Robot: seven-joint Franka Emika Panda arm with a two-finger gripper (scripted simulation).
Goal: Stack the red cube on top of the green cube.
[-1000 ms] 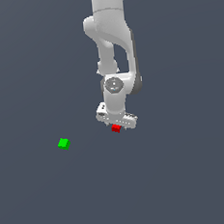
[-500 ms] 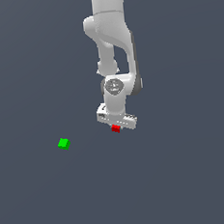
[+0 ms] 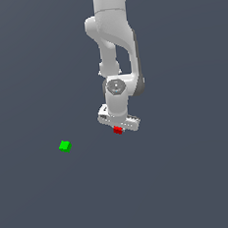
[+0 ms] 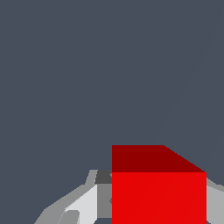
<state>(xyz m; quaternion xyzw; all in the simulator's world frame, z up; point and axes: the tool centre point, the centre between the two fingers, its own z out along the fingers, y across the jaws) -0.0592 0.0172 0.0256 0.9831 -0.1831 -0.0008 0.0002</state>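
So the arm comes down from the top of the exterior view with the gripper [image 3: 118, 127] pointing straight at the floor, and the red cube [image 3: 118, 130] is tucked right under the white crossbar of the hand. You only see a small red bit poking out below the bar, so most of it is hidden by the gripper body from that angle.

The wrist view is way more useful. The red cube [image 4: 158, 192] fills a big chunk of the frame, and there's a light grey finger [image 4: 85, 203] sitting flush against one side of it, with another grey sliver [image 4: 215, 203] right up against the opposite side. So the cube sits between the two fingers and they're clamped onto it, one on each flank, no gap visible on either side. I can't tell whether the cube is resting on the floor or lifted slightly off it.

The green cube [image 3: 65, 146] is off on its own on the dark grey floor [image 3: 191, 177], well apart from the gripper, toward the exterior view's left and a bit lower in the frame. It doesn't show in the wrist view.
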